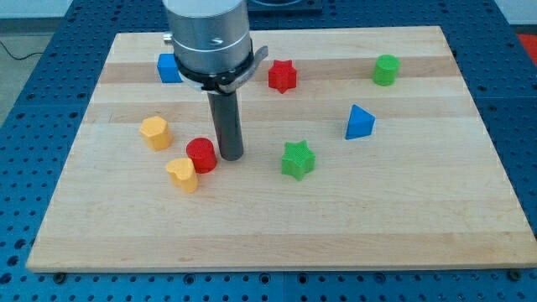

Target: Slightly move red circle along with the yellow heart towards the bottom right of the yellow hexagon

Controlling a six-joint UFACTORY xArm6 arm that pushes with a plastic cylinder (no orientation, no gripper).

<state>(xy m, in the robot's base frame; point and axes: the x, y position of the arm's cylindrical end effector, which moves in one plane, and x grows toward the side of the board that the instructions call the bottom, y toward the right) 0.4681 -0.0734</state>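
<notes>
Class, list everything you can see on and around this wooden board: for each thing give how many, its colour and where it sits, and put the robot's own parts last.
board: 1, pale wood, fills most of the view
blue table: 1, under the board, showing at the edges
yellow hexagon: 1, view's left
yellow heart: 1, lower left, touching the red circle
red circle: 1, just left of my tip
red star: 1, top centre
green star: 1, centre
blue triangle: 1, right of centre
green cylinder: 1, top right
blue block: 1, top left, partly hidden
my tip: 1, dark rod end, beside the red circle
</notes>
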